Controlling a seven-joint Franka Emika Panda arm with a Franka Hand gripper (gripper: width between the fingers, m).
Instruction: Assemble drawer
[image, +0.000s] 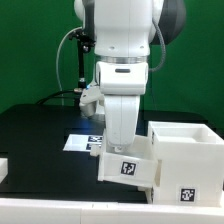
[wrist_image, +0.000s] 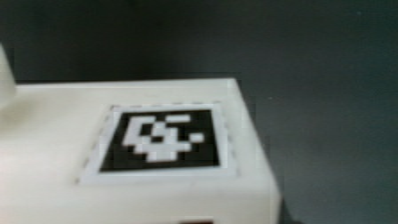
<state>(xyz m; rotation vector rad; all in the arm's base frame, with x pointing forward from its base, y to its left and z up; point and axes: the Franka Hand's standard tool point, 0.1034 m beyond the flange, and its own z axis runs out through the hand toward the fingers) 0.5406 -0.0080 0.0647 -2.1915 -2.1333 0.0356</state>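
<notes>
1. The arm (image: 122, 45) stands upright in the middle of the exterior view, its white wrist section pointing straight down over the black surface (image: 35, 130).
2. The large white cube-shaped housing (image: 186, 160) sits on the surface at the exterior view's right, open at the top, with a marker tag low on its front.
3. The drawer (image: 128, 167), a small white box, hangs tilted directly beneath the wrist, its tagged front facing the camera and its right edge touching or just beside the housing.
4. The marker board (image: 82, 142) lies flat on the surface behind the drawer.
5. The jaws are hidden behind the drawer; they are gripping it.
6. The wrist view shows a blurred tagged white face (wrist_image: 164, 140) close up.
</notes>
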